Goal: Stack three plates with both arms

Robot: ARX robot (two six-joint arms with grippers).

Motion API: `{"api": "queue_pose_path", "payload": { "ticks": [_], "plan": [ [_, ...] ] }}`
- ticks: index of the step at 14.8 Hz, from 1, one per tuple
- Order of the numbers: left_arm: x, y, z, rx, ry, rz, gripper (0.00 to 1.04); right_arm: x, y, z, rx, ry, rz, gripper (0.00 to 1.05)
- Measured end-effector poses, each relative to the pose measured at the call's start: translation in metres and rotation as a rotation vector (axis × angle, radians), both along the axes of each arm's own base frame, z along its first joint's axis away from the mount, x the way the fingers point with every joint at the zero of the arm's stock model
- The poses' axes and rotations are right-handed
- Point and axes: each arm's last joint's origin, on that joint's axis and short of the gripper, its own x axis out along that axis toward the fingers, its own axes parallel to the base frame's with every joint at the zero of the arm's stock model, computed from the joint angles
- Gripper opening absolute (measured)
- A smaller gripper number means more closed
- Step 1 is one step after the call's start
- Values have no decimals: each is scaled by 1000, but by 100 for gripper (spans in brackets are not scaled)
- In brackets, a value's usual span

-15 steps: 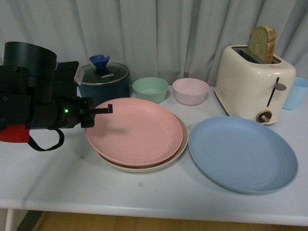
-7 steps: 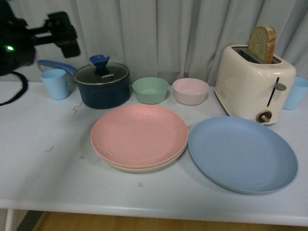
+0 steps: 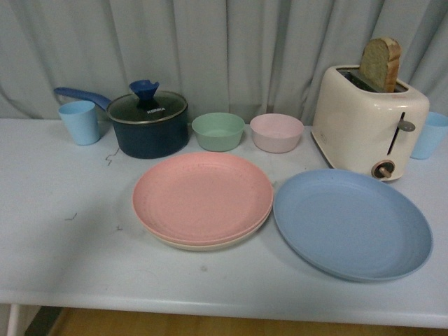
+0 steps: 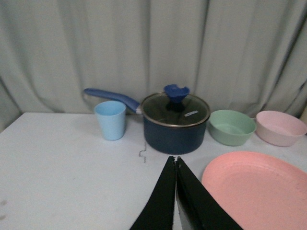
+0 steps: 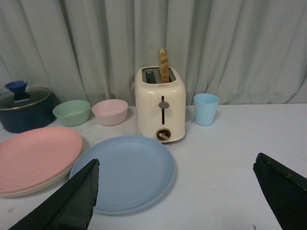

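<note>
The pink plate lies on top of the beige plate, whose rim shows beneath it, at the table's middle. The blue plate lies flat to their right, by itself. Neither arm shows in the front view. In the left wrist view my left gripper is shut and empty, above the table beside the pink plate. In the right wrist view my right gripper is open and empty, held back from the blue plate; the pink plate and the beige rim show too.
A dark blue pot with a glass lid, a light blue cup, a green bowl and a pink bowl stand along the back. A cream toaster holding bread stands back right, with another blue cup beside it.
My left arm, over the table's left side by the pink plate a second ago, has lifted up and left, out of the front view. The pink plate has shifted right and settled onto the beige plate; the other plates have not moved.
</note>
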Motion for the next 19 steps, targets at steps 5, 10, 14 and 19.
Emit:
{"api": "queue_pose_path", "payload": {
  "ticks": [5,10,14,19],
  "plan": [
    [-48,2,-1,2,10,7,2,0,0,0,0,0,0,98],
    [-80,2,-1,2,13,8,2,0,0,0,0,0,0,98],
    [-98,2,0,2,6,8,2,0,0,0,0,0,0,98],
    [-113,2,6,2,-10,8,2,0,0,0,0,0,0,98]
  ]
}}
